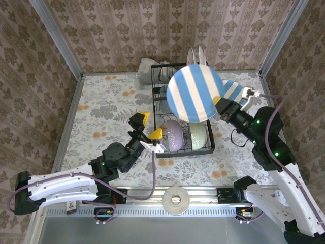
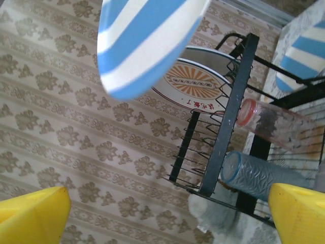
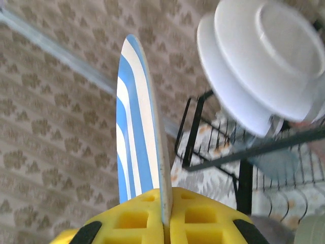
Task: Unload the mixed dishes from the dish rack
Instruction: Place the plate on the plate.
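Note:
My right gripper (image 1: 223, 108) is shut on the rim of a blue-and-white striped plate (image 1: 195, 92), holding it in the air above the black wire dish rack (image 1: 158, 104). From the right wrist the plate (image 3: 137, 132) stands edge-on, pinched between the yellow pads of that gripper (image 3: 166, 218). My left gripper (image 1: 150, 126) stands open at the rack's near left corner, nothing between its fingers. A lavender bowl (image 1: 174, 133) and a pale green bowl (image 1: 197, 134) sit in the rack's near end. A patterned-rim plate (image 2: 195, 81), a pink tumbler (image 2: 274, 119) and a grey-blue tumbler (image 2: 259, 175) lie in the rack (image 2: 233, 112).
A second striped plate (image 1: 233, 91) lies right of the rack, behind my right arm. White plates (image 1: 195, 55) stand upright at the rack's far end. A grey-white lumpy object (image 1: 148, 68) sits by the back wall. The patterned table (image 1: 106, 112) stretches left of the rack.

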